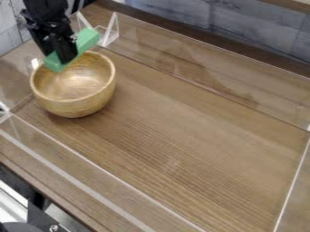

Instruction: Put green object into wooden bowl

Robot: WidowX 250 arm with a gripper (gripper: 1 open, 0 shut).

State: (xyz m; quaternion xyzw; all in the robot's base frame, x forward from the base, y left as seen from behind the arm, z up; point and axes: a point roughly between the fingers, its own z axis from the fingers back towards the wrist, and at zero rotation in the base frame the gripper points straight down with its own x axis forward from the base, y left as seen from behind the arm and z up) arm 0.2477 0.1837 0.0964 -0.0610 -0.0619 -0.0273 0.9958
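The wooden bowl (pixel 74 85) sits at the left of the table, round and light tan. Just above its far rim hangs the green object (pixel 87 39), a bright green bar held tilted, with both ends showing on either side of the black fingers. My gripper (pixel 61 54) is shut on the bar, pointing down over the bowl's back edge. The bar's middle is hidden by the fingers.
Clear acrylic walls (pixel 145 195) fence the wooden tabletop (pixel 194 127) on all sides. A dark tiled wall (pixel 242 23) lies behind. The arm's black body (pixel 49 11) rises at the top left.
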